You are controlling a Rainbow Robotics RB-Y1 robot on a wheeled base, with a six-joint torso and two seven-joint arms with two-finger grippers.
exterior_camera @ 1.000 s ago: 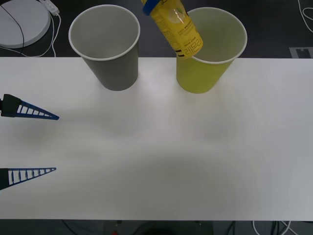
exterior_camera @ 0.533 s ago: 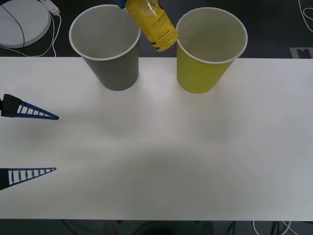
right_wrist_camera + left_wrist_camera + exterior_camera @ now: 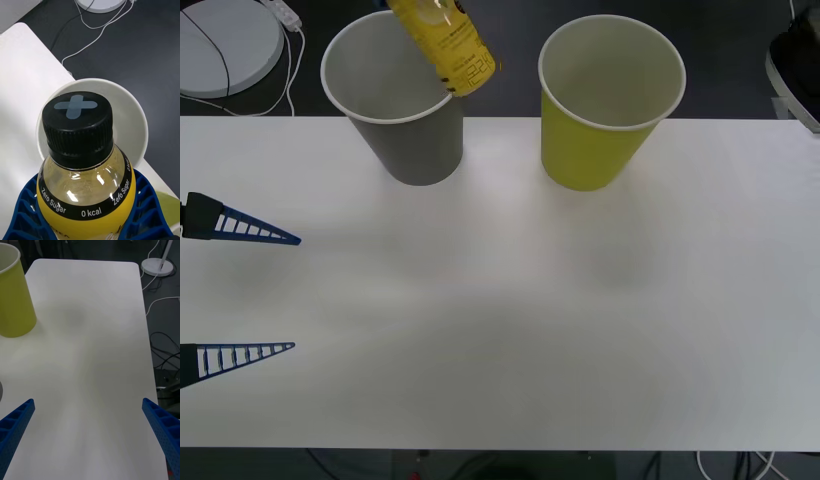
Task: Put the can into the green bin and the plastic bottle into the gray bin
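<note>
The plastic bottle (image 3: 445, 45), yellow with a black cap (image 3: 77, 125), hangs tilted over the right rim of the gray bin (image 3: 395, 110). My right gripper (image 3: 86, 228) is shut on the bottle, a blue finger on each side. In the right wrist view the gray bin's white rim (image 3: 139, 112) lies below the cap. The green bin (image 3: 610, 110) stands upright to the right of the gray one, apart from it. My left gripper (image 3: 297, 293) rests open at the table's left edge with nothing between its fingers. The can is out of view.
Both bins stand at the far edge of the white table (image 3: 500, 300), with dark floor behind. A white round base with a cable (image 3: 225, 40) lies on the floor at far left. A dark object (image 3: 795, 65) sits at the right edge.
The bottle has moved left, from over the green bin's left rim, across the gap, to over the gray bin's right rim. The left arm has not moved.
</note>
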